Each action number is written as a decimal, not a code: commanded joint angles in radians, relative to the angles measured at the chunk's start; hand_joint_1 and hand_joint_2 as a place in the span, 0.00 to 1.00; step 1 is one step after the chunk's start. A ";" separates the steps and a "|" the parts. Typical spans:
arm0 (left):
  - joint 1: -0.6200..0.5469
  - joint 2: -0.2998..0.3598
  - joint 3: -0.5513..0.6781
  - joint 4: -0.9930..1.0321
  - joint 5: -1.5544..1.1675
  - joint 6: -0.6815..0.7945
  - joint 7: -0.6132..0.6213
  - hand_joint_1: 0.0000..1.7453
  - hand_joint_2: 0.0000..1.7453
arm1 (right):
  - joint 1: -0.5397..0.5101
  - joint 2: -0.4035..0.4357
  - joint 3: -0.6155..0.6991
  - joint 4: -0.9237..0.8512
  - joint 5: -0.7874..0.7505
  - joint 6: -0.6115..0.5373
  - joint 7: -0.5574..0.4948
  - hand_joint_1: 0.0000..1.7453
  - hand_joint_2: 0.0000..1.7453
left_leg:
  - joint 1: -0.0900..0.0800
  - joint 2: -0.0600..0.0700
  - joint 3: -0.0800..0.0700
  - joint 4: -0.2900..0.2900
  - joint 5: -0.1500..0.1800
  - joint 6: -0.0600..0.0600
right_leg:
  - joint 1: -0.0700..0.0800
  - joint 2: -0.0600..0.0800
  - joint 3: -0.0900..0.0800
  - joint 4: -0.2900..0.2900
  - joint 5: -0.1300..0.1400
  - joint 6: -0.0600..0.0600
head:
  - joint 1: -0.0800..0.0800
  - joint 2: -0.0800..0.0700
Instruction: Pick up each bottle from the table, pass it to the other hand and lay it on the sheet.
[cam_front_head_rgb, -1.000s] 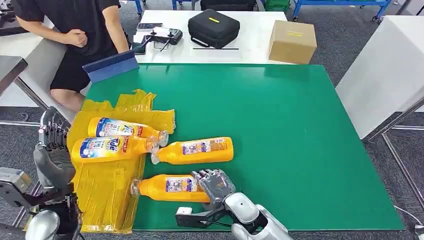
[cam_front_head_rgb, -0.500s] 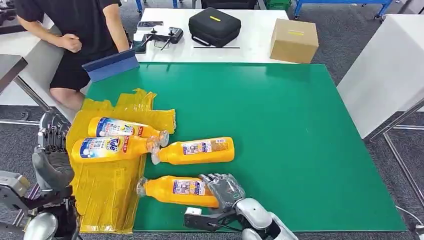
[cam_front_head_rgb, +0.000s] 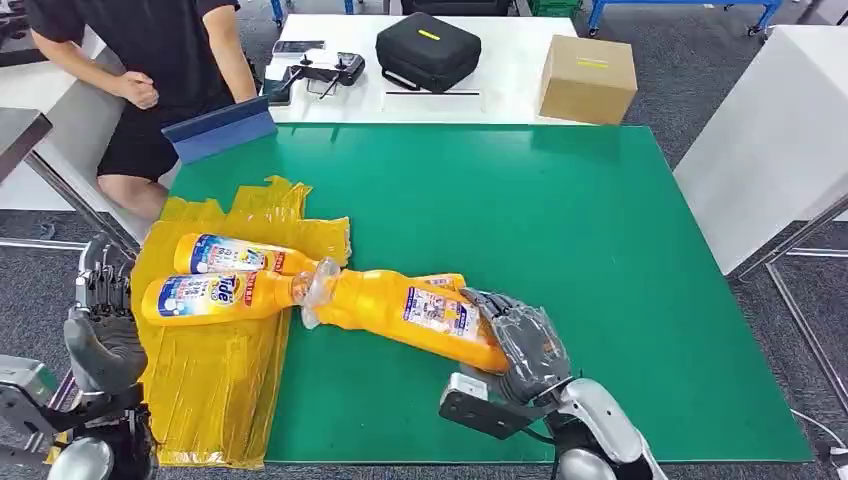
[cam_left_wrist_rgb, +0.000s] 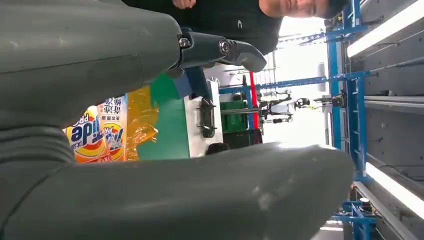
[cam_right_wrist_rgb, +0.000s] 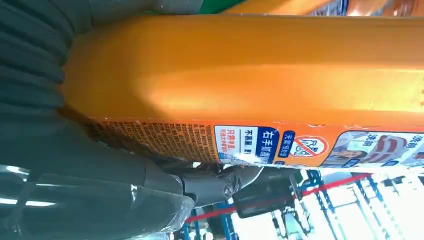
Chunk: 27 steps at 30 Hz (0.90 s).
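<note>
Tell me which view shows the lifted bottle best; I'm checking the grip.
The head view: the whole bottle and right robot hand gripping its base. The right wrist view gives only a close-up of its side.

third bottle (cam_front_head_rgb: 448, 281) mostly hidden behind held bottle (cam_front_head_rgb: 410, 311)

grey carpet floor (cam_front_head_rgb: 640, 50) (speckled), white tables (cam_front_head_rgb: 500, 85)

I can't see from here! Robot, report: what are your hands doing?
Right hand holds a lifted bottle. Left hand open beside the yellow sheet. Another bottle lies behind the lifted one.
</note>
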 joint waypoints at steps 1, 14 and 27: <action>-0.025 0.000 -0.004 0.060 -0.001 -0.001 0.001 0.00 0.00 | 0.000 -0.009 -0.041 -0.038 -0.005 -0.002 -0.003 1.00 1.00 | 0.000 -0.001 0.001 0.000 0.000 -0.003 | 0.000 -0.001 0.001 0.000 -0.001 -0.002 | 0.000 0.000; -0.052 -0.037 -0.122 0.168 0.212 -0.052 0.031 0.00 0.00 | -0.246 0.164 -0.076 0.180 -0.210 0.002 -0.126 1.00 1.00 | 0.001 0.002 0.001 -0.001 0.000 -0.004 | 0.001 0.002 0.002 -0.001 0.001 -0.002 | 0.000 0.000; -0.021 -0.058 -0.317 0.074 0.279 0.031 0.088 0.00 0.00 | -0.536 0.336 0.144 0.443 -0.339 -0.014 -0.025 1.00 1.00 | 0.000 0.004 -0.001 0.000 0.001 -0.001 | 0.001 0.004 0.000 0.001 0.001 -0.001 | 0.000 0.000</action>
